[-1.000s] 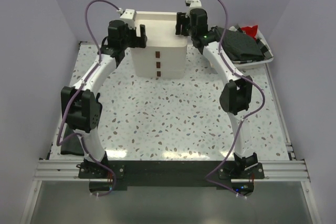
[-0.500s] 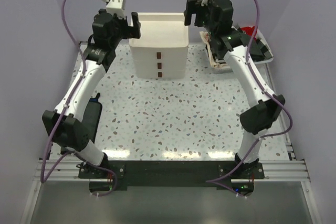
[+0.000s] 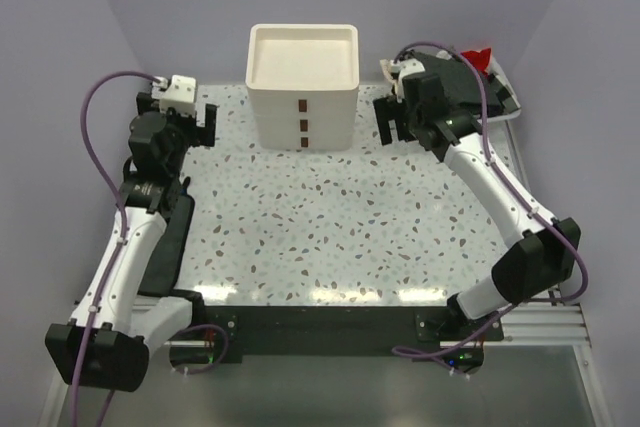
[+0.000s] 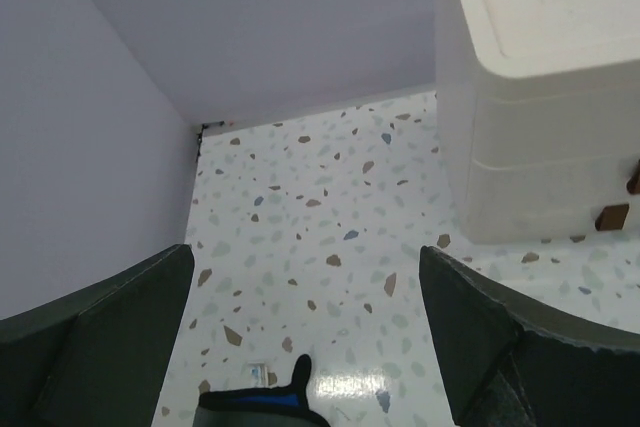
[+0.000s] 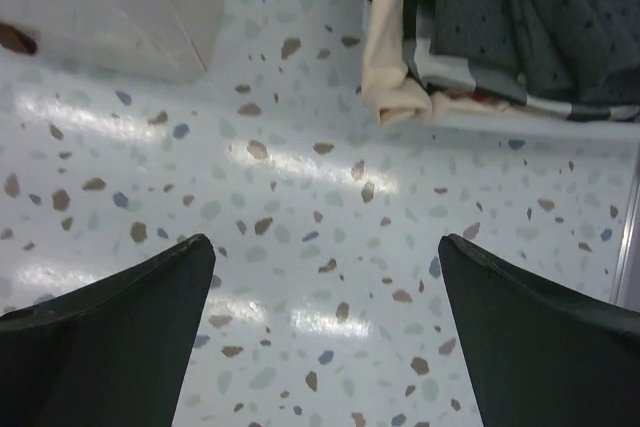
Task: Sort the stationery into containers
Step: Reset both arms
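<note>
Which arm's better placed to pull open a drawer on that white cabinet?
Probably left, narrowly: the left gripper is open and its wrist view shows the cabinet front with two handles. The right gripper, also open, catches only one at its frame edge.

Cream-white cube cabinet stood upright at middle of far edge of bench, close to back wall. Front faced near edge. Three stacked drawers, all shut flush. Small brown handles ran in vertical line down front centre. Top was shallow recess with raised rim.
</note>
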Controlling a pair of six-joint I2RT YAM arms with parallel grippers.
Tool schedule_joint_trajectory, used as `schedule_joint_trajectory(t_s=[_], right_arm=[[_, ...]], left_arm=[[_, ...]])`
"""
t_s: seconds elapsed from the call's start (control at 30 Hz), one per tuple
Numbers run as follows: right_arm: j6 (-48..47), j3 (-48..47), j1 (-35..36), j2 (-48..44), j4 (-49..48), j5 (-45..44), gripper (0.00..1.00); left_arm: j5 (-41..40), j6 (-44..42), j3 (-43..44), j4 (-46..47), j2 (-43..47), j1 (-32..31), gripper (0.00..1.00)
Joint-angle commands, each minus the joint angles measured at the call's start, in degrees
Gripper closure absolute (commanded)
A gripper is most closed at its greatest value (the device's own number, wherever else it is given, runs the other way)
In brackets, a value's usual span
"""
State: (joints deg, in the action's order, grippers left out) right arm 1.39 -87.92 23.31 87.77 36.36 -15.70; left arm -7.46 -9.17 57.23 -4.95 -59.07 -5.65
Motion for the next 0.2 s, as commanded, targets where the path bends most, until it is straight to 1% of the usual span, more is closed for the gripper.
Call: schedule_joint_trajectory(t_s=[0.0,0.03,0.17], right_arm=[[-1.03,7.84,0.07,-10.76,0.48,-3.99,0.01],[-3.47,8.72,-0.02,-11.47,0.47,-2.85,0.01],[-3.58,9.96,-0.02,-14.11,0.38,-2.58,0.01]], left_arm=[[3.24,-4.72,-4.14,4.07,3.52,0.46,0.0],[3.77,-3.67,-4.15,3.46,3.43,0.46,0.0],[1.76,2.13,-4.49,1.53,2.47,0.46,0.0]])
